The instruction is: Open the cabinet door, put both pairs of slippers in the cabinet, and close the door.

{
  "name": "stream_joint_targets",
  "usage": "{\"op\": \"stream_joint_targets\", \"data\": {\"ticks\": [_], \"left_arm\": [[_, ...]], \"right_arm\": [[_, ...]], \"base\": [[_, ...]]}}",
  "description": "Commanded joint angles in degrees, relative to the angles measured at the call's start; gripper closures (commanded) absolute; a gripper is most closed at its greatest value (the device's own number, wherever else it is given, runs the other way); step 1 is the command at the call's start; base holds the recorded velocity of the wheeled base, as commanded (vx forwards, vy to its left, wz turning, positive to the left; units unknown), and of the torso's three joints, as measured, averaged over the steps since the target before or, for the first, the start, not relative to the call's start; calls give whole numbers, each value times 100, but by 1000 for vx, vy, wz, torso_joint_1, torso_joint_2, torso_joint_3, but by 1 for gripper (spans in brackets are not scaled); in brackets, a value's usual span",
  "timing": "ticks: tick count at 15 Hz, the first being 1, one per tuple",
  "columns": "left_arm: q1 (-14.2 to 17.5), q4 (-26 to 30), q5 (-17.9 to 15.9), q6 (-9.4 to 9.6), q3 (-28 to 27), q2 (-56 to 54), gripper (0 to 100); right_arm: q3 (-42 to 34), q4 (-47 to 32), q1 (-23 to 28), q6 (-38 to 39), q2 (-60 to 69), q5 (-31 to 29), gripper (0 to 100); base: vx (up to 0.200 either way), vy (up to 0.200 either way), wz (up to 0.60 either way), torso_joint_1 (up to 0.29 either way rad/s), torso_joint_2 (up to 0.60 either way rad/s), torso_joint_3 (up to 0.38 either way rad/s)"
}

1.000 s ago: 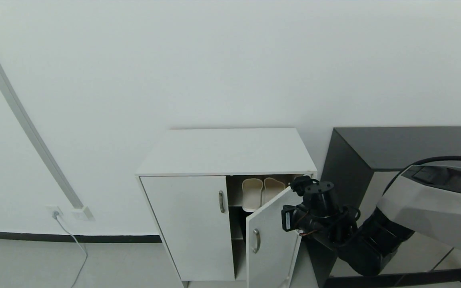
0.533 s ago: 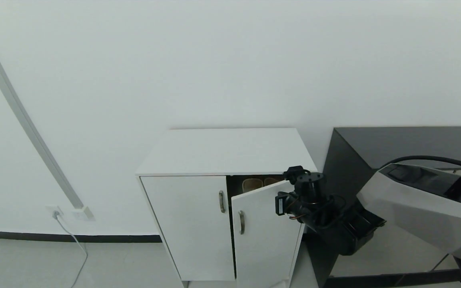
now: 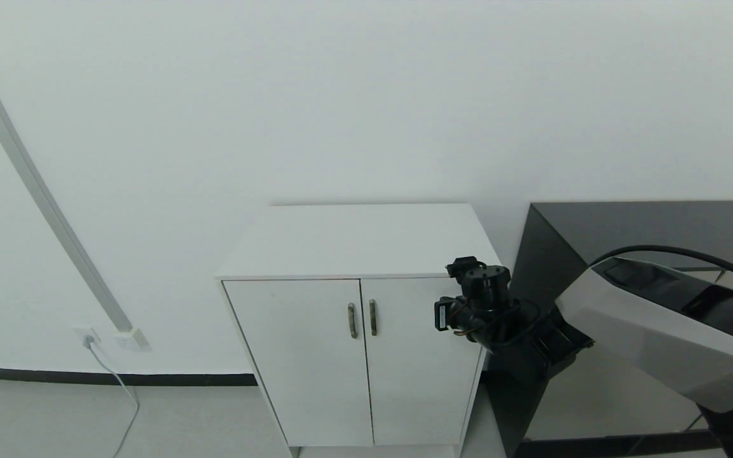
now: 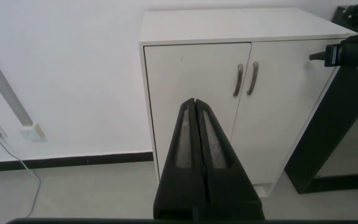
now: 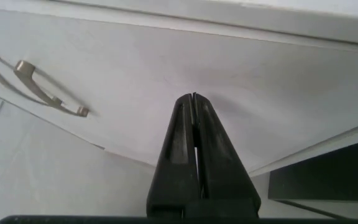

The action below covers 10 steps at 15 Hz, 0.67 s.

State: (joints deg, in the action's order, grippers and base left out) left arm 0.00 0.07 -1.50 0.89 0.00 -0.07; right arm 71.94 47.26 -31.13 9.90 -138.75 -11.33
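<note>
White door (image 3: 420,356), right hand (image 5: 193,98) (pinched together) touching

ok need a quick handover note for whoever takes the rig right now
Left gripper: fingers shut, empty, held back facing the cabinet.
Right gripper: fingers shut, empty, at the right door near its outer edge.
Done: both doors flush; the right door swung shut in the last second, with pale slippers seen inside before.
Left: confirm the second pair is in, then back the right arm off.
</note>
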Motion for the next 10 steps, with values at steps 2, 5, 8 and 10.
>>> {"op": "stream_joint_targets", "data": {"ticks": [2,5,8,10], "left_arm": [[0,1,1,-1,0,7,100],[0,1,1,-1,0,7,100],[0,1,1,-1,0,7,100],[0,1,1,-1,0,7,100]], "right_arm": [[31,2,11,-6,-38,-1,100],[-13,11,11,3,-11,-1,100],[-646,134,-7,3,516,-36,100],[-1780,354,-15,-6,1606,-63,100]], "base": [[0,0,0,0,0,0],[0,0,0,0,0,0],[0,0,0,0,0,0],[0,0,0,0,0,0]]}}
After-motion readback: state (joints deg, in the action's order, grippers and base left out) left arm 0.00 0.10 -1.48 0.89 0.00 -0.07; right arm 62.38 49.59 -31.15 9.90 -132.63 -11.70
